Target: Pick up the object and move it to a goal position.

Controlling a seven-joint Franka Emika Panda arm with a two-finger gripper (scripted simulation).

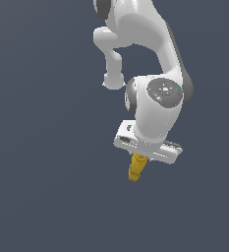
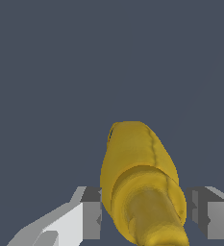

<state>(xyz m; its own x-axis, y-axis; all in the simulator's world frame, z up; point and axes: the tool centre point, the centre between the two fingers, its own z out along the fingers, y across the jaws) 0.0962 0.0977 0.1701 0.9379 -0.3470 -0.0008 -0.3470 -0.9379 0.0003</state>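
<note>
The object (image 1: 134,170) is a small mustard-yellow bottle that sticks out below the white hand of the arm, lower right of centre in the exterior view. In the wrist view the object (image 2: 137,163) fills the space between the two fingers (image 2: 91,214), its narrower neck toward the camera and its wide body pointing away. My gripper (image 2: 144,211) is shut on the object, with a finger against each side. In the exterior view the gripper (image 1: 137,158) is mostly hidden behind the hand. No mark for a goal position shows in either view.
The white arm (image 1: 155,93) reaches down from the top of the exterior view. Behind everything is a plain dark grey-blue surface (image 1: 47,147) with no other objects in sight.
</note>
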